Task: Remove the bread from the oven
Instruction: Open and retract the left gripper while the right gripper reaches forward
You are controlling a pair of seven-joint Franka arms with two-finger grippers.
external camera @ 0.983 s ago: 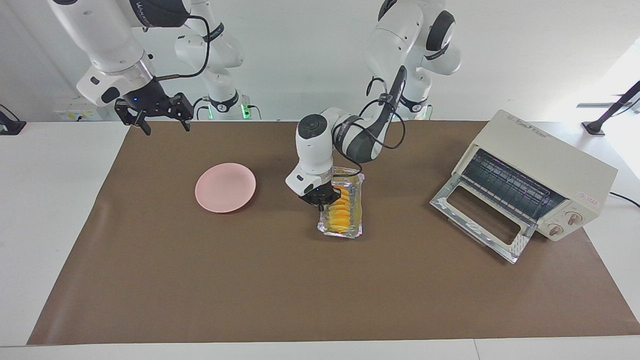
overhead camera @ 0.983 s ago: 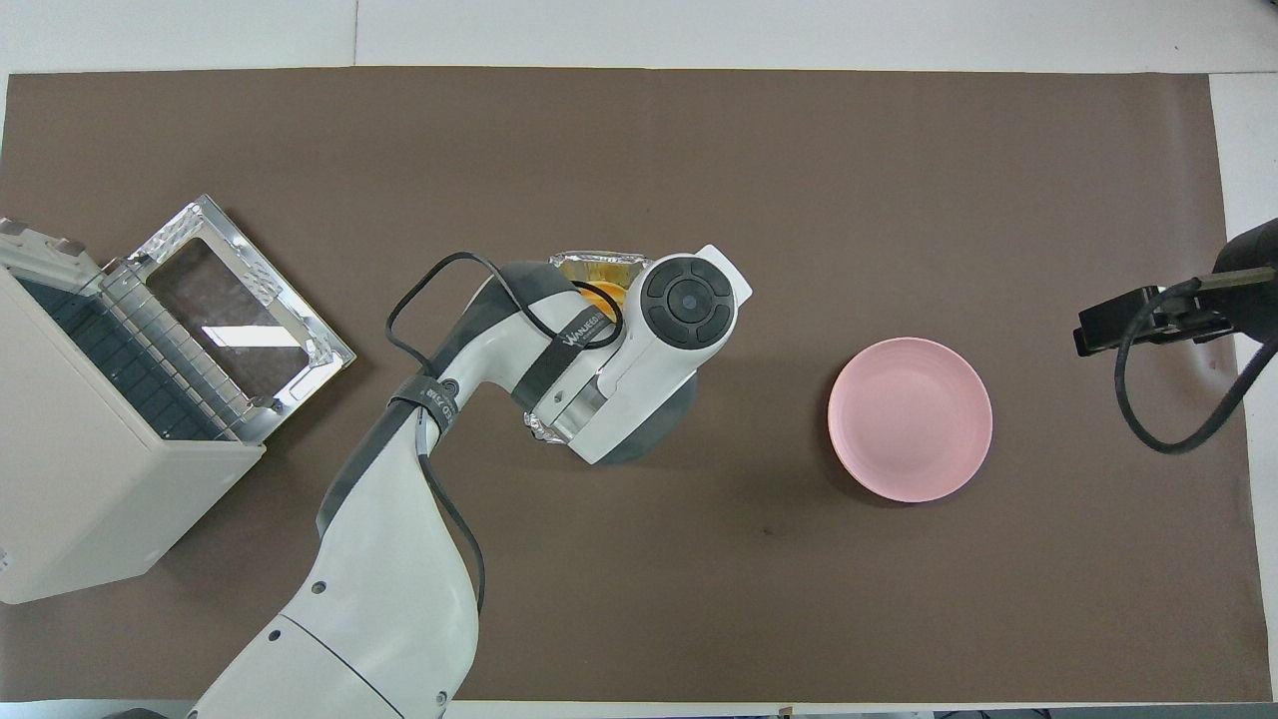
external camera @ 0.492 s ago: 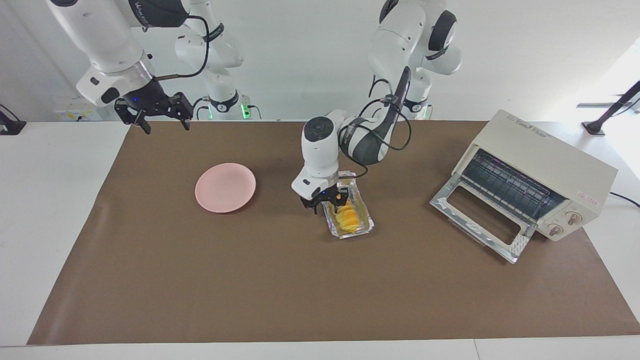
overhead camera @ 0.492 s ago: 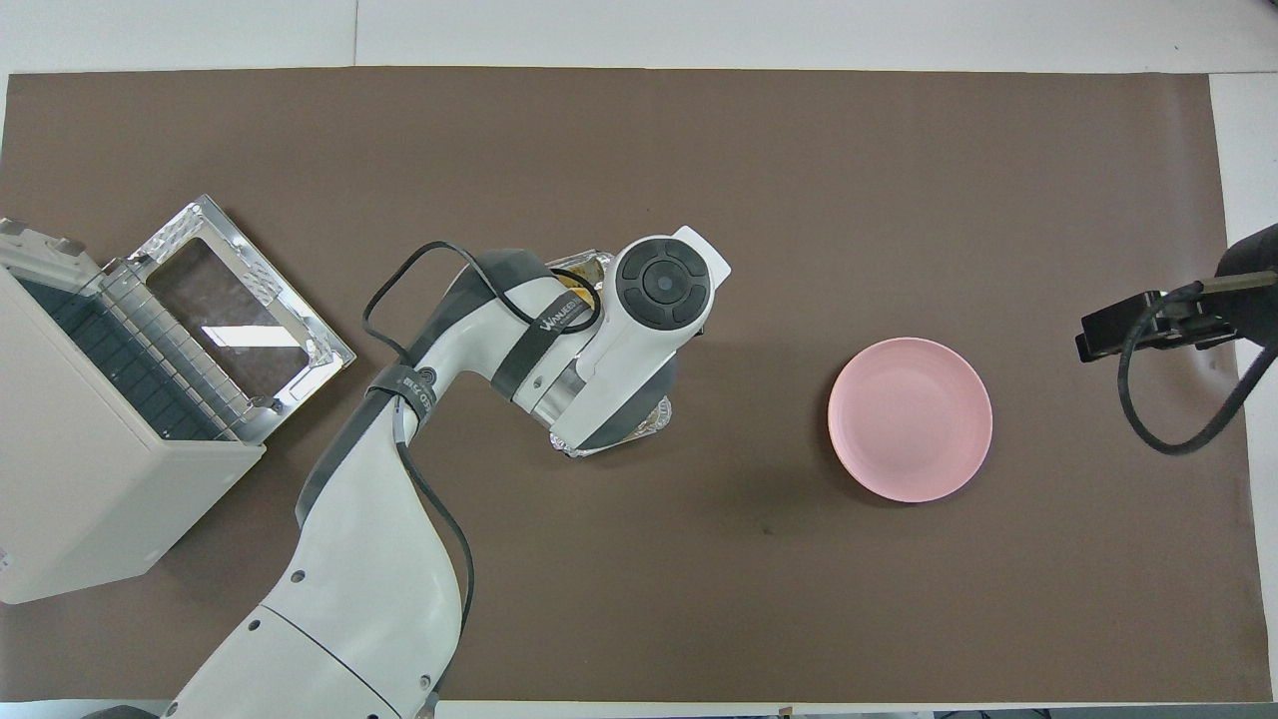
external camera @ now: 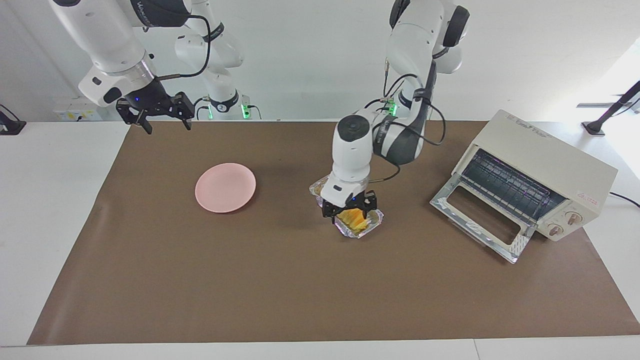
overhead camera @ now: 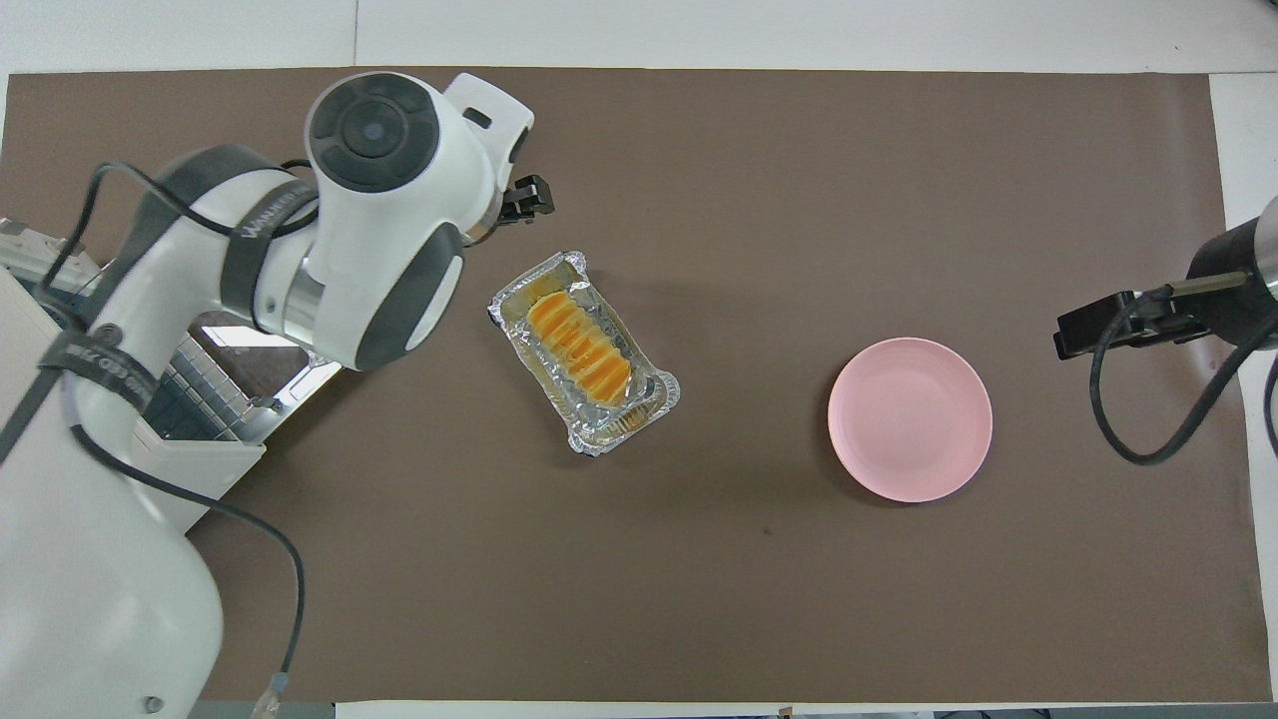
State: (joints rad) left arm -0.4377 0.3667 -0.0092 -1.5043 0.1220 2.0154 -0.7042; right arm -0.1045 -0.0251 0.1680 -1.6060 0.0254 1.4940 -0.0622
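The bread is a ridged yellow-orange loaf lying in a crinkled foil tray on the brown mat, between the oven and the pink plate. In the facing view the bread shows under my left gripper, which hangs open high up, just off the tray's end farther from the robots, fingers spread and holding nothing. In the overhead view only one of its fingers shows past the wrist. The oven stands at the left arm's end, its glass door dropped open and the rack bare. My right gripper waits open over the mat's end beyond the pink plate.
A pink plate lies empty on the mat toward the right arm's end; it also shows in the overhead view. The left arm covers most of the oven from above. The brown mat covers the table.
The left gripper has opened off the bread, risen and swung toward the oven's end. The foil tray with the bread has turned. The right arm has not moved.
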